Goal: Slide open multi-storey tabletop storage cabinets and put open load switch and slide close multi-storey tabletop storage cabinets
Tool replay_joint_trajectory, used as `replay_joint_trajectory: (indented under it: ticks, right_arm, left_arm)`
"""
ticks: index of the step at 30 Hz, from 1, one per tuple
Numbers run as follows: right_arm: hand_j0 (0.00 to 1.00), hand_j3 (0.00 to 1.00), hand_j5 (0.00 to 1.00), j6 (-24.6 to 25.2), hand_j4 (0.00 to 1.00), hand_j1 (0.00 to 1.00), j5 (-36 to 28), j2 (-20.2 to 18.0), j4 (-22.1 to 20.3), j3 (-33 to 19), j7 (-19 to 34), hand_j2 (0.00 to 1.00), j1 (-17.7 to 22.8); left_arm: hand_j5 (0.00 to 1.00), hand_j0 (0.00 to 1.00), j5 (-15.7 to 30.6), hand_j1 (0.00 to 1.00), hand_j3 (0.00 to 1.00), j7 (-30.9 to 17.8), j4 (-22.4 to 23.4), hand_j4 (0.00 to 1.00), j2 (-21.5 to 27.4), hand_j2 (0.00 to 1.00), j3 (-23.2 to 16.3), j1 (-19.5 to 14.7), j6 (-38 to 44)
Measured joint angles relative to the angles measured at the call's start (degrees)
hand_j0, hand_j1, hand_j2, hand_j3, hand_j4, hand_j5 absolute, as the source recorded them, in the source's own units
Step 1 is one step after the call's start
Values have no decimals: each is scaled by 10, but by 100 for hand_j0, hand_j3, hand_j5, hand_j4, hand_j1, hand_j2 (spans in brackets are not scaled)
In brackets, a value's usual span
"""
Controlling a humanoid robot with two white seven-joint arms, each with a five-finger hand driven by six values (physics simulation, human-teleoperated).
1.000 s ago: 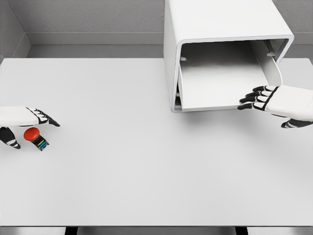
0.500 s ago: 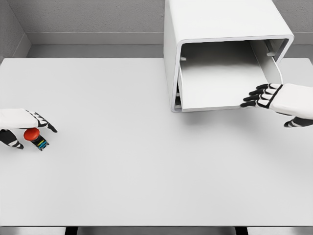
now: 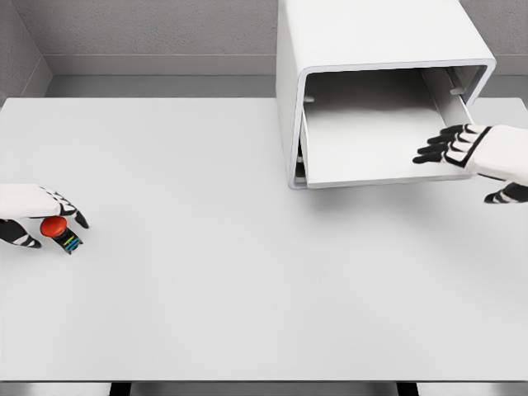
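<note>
- Head view: the cabinet [image 3: 371,49] stands at about one o'clock on the table [image 3: 247,289], its front open and the white drawer tray [image 3: 371,148] slid out toward the robot — presumably so the switch can go in.
- The right hand [image 3: 483,153] comes in at three o'clock, its dark fingers [image 3: 437,148] extended over the tray's right front corner. They look stretched out rather than wrapped round anything; whether they touch the tray I cannot tell.
- The load switch [image 3: 59,231], red-capped with a dark base, lies at nine o'clock, well apart from the cabinet.
- The left hand [image 3: 33,216] is curled around the load switch, thumb on the near side and fingers on the far side, likely closing for a pick-up.
- The table is plain pale grey; grey walls stand behind it.
</note>
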Motion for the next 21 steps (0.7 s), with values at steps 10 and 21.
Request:
replay_joint_trajectory:
  ticks: [10, 21]
  right_arm:
    - [100, 100, 100, 0, 100, 100, -60, -5, 0, -45, 0, 100, 3]
    - [100, 100, 100, -1, 100, 100, -126, -32, 4, -187, 0, 100, 135]
  left_arm:
    - [77, 77, 2, 77, 77, 0, -40, 77, 10, 77, -3, -1, 0]
    - [48, 48, 2, 48, 48, 0, -56, 48, 14, 48, -5, 0, 0]
